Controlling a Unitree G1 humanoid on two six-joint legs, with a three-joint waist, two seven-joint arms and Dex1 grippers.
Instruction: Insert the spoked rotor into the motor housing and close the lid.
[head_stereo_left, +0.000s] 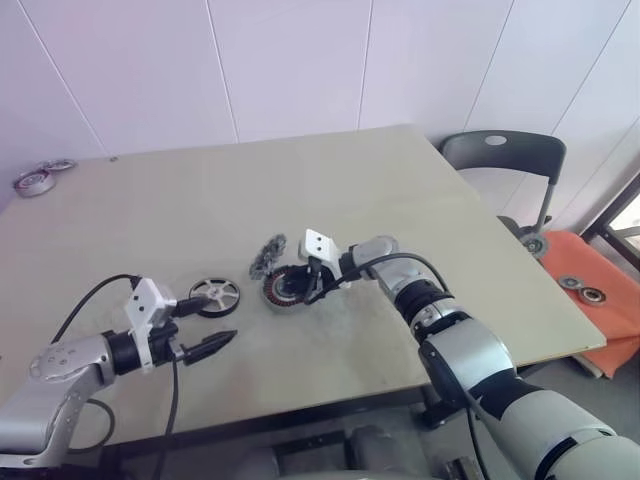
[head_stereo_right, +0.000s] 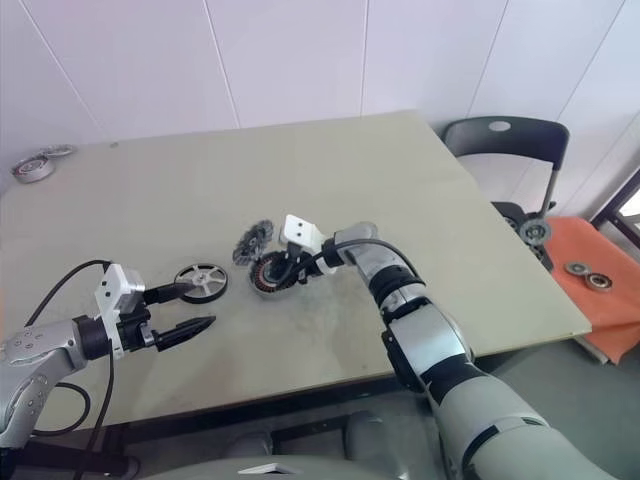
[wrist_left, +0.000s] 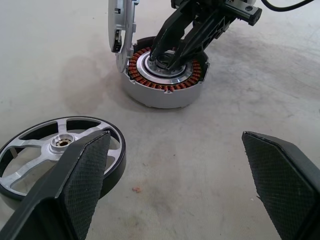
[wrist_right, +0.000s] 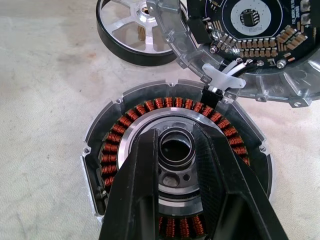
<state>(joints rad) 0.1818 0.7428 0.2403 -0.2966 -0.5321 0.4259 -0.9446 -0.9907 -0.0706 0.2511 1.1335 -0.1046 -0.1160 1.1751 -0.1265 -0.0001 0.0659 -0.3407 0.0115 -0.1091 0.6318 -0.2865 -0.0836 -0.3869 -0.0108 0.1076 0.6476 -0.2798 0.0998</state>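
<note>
Bright, even daylight fills the scene, and the desk (head_stereo_left: 300, 190) carries only soft, faint shadows. Close-ups look sharp; the silver hub of the motor housing (wrist_right: 150, 120) shows mild glare.

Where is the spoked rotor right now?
In the head views the spoked rotor lies flat on the table, just left of the motor housing and just ahead of the open left gripper.
</note>
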